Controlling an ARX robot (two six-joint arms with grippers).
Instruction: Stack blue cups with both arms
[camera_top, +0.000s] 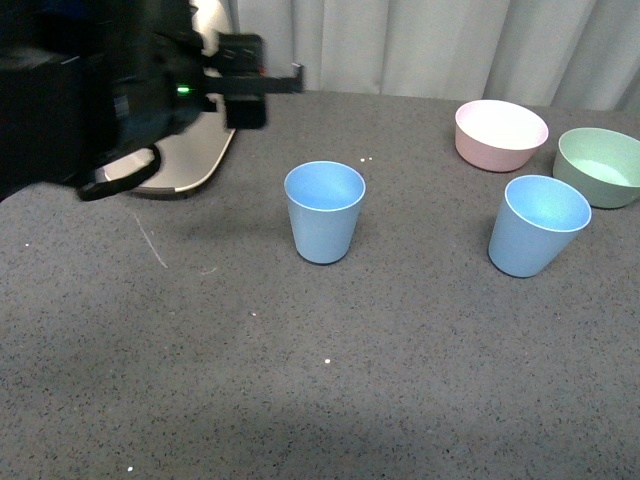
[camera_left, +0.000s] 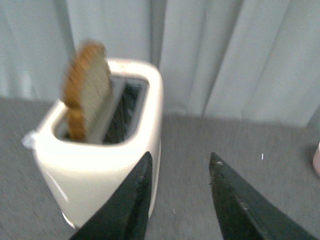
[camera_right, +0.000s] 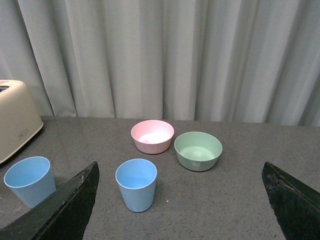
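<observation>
Two light blue cups stand upright and apart on the grey table. One cup (camera_top: 324, 212) is at the middle, the other cup (camera_top: 537, 225) at the right in front of the bowls. My left gripper (camera_top: 285, 85) hovers at the back left, well away from both cups. In its wrist view the left gripper (camera_left: 181, 157) is open and empty, facing a toaster. My right gripper (camera_right: 179, 163) is wide open and empty. It looks from a distance at the nearer cup (camera_right: 136, 185) and the farther cup (camera_right: 30, 181). The right arm is out of the front view.
A pink bowl (camera_top: 501, 134) and a green bowl (camera_top: 600, 166) sit at the back right, close to the right cup. A white toaster (camera_left: 100, 170) holding a slice of toast (camera_left: 87, 85) stands at the back left under my left arm. Grey curtains hang behind the table.
</observation>
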